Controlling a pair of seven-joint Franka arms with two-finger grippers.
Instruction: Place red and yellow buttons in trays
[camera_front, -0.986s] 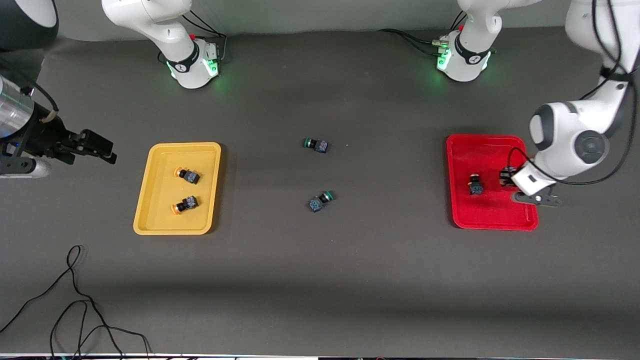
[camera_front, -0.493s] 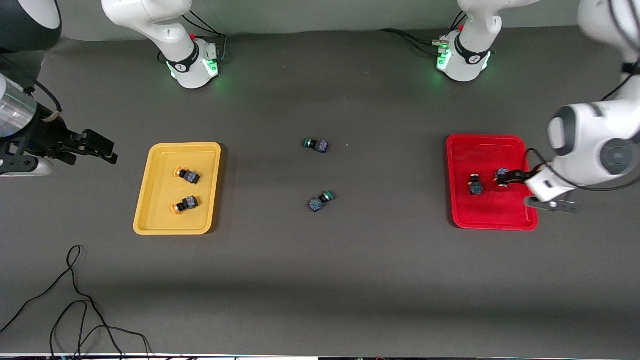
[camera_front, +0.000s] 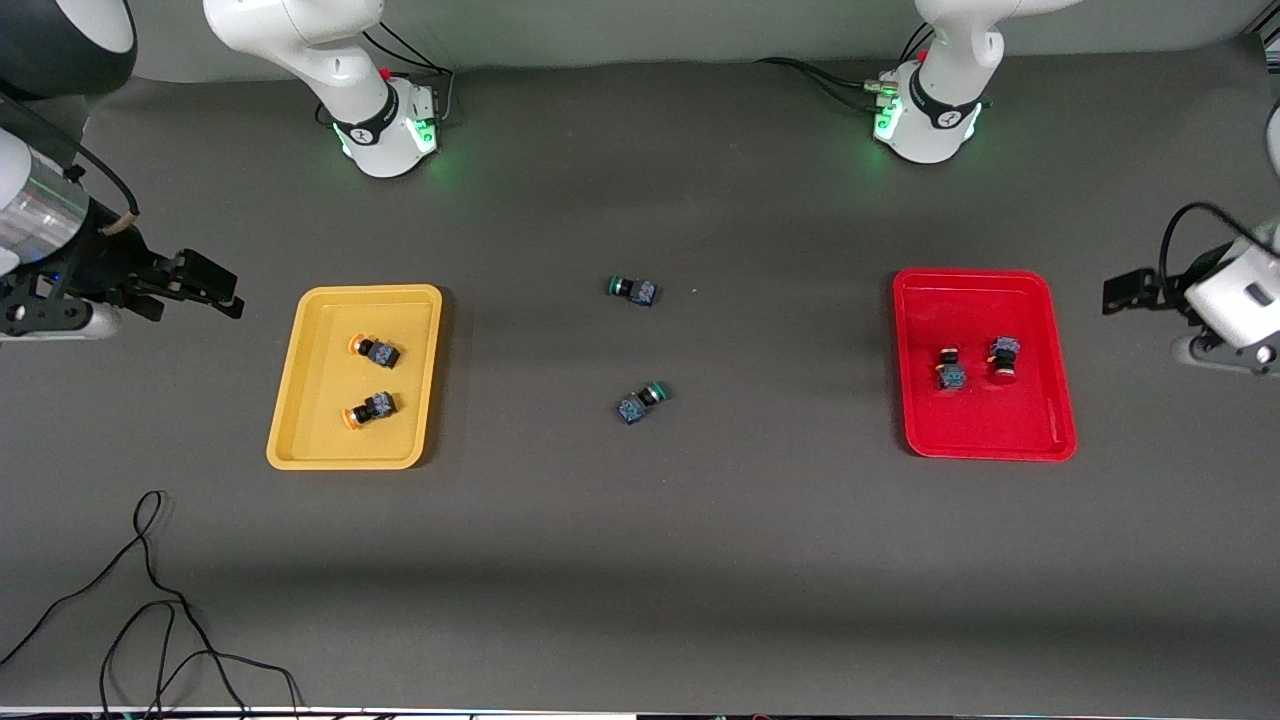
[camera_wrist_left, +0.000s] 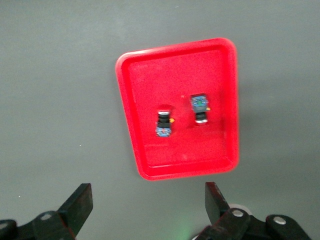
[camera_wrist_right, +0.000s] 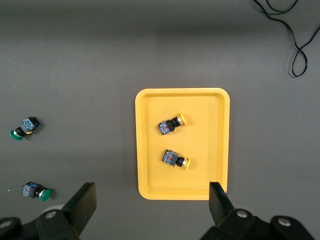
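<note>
The red tray (camera_front: 985, 440) holds two red buttons (camera_front: 950, 368) (camera_front: 1004, 356) lying side by side. From the left wrist view I see the same red tray (camera_wrist_left: 145, 85) and both red buttons (camera_wrist_left: 163, 122) (camera_wrist_left: 199, 107). My left gripper (camera_front: 1135, 292) (camera_wrist_left: 148, 200) is open and empty, over bare table just off the tray toward the left arm's end. The yellow tray (camera_front: 300, 440) (camera_wrist_right: 210, 110) holds two yellow buttons (camera_front: 374, 350) (camera_front: 370, 409) (camera_wrist_right: 171, 124) (camera_wrist_right: 175, 159). My right gripper (camera_front: 215, 290) (camera_wrist_right: 152, 197) waits open and empty off that tray, toward the right arm's end.
Two green-capped switches (camera_front: 632, 290) (camera_front: 641, 401) lie on the mat midway between the trays, also seen from the right wrist view (camera_wrist_right: 25, 127) (camera_wrist_right: 36, 191). A loose black cable (camera_front: 150, 600) (camera_wrist_right: 295, 45) curls near the front corner at the right arm's end.
The left gripper opened, left a red button in the red tray beside the first, and pulled away off the tray toward the left arm's end. The right arm barely shifted.
</note>
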